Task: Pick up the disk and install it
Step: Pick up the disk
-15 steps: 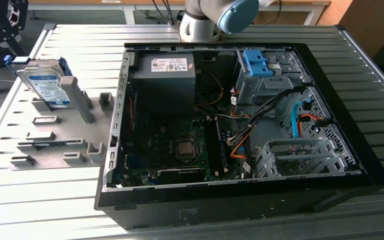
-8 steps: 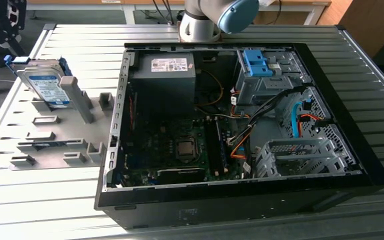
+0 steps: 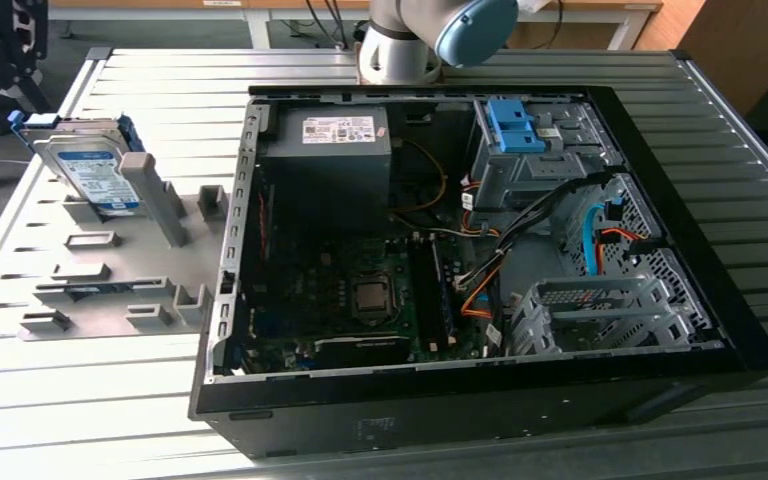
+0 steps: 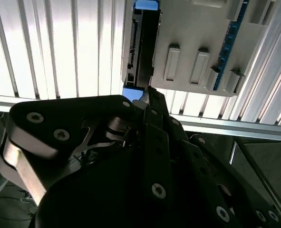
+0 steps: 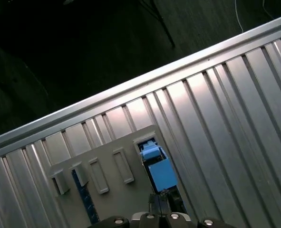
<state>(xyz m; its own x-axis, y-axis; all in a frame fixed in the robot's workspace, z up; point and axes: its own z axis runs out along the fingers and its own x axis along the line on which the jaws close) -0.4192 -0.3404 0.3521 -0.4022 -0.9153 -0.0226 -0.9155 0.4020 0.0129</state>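
Observation:
The disk stands on edge in a slot at the far corner of the grey fixture plate, on the exterior view's left, label outward and blue rails on its sides. In the second wrist view the disk is seen edge-on, with my gripper in line with it and short of its blue end. In the first wrist view the gripper sits just before the disk's blue rail. Nothing is held.
An open black computer case takes up the middle and right of the ribbed metal table, with a blue bracket and empty drive cages inside. A blue strip lies in another fixture slot. The table edge runs close along the left of the fixture.

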